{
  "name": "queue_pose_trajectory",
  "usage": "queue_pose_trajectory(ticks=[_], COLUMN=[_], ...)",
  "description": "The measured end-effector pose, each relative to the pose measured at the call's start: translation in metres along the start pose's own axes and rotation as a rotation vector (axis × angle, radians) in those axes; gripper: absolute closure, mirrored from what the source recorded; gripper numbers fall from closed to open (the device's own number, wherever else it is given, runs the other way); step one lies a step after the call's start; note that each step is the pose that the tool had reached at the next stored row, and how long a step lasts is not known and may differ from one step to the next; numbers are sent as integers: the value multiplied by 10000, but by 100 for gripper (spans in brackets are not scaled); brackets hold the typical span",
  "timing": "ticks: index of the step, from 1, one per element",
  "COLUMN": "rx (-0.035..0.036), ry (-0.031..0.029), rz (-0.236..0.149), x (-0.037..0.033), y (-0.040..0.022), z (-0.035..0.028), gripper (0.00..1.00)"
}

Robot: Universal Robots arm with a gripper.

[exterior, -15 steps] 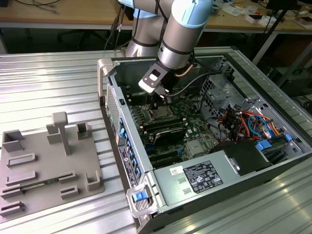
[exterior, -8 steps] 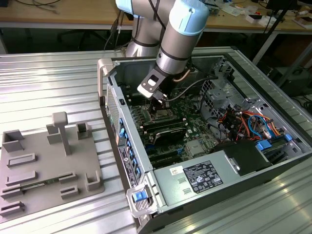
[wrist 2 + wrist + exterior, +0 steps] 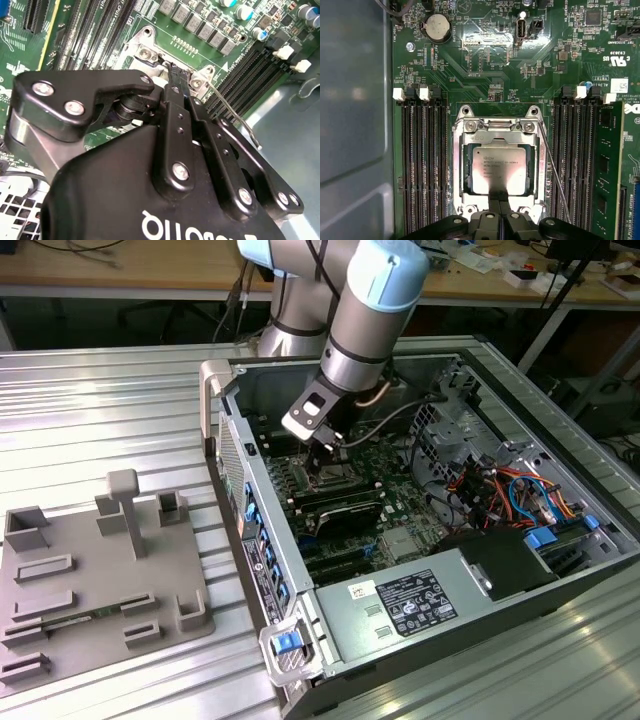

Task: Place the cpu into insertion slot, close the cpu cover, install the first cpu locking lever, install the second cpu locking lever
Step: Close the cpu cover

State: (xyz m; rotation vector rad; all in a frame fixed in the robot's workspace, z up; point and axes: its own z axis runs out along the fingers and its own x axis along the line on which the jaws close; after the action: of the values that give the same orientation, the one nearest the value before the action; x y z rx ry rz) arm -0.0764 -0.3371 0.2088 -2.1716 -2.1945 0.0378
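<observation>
In the first wrist view the cpu (image 3: 499, 167) lies silver face up in the insertion slot, which is hidden beneath it. The cpu cover (image 3: 461, 165) lies flat around the chip as a silver frame. My gripper (image 3: 498, 196) is shut, its black fingertips together over the cover's edge and the cpu's nearest side. The second wrist view shows the gripper (image 3: 172, 74) with its tips down at the socket's metal rim (image 3: 145, 50). A thin wire locking lever (image 3: 553, 172) angles away from the socket's side, also seen as the lever (image 3: 235, 116). In the exterior view the gripper (image 3: 325, 453) is low inside the computer case.
Long black memory slots (image 3: 422, 165) flank the socket on both sides, with a green card (image 3: 609, 165) beyond one bank. The case's grey wall (image 3: 352, 100) runs close by. In the exterior view a grey fixture plate (image 3: 95, 580) lies to the left, cables (image 3: 510, 490) and a power supply (image 3: 420, 600) crowd the case.
</observation>
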Motion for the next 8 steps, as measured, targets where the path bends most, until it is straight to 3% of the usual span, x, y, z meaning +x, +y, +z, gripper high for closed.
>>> queue_pose_trajectory(ticks=[3, 8], rx=[-2, -3], ry=[-6, -7], rz=[1, 1], x=[1, 1], y=[-3, 27], z=[-44, -49], gripper=[89, 89])
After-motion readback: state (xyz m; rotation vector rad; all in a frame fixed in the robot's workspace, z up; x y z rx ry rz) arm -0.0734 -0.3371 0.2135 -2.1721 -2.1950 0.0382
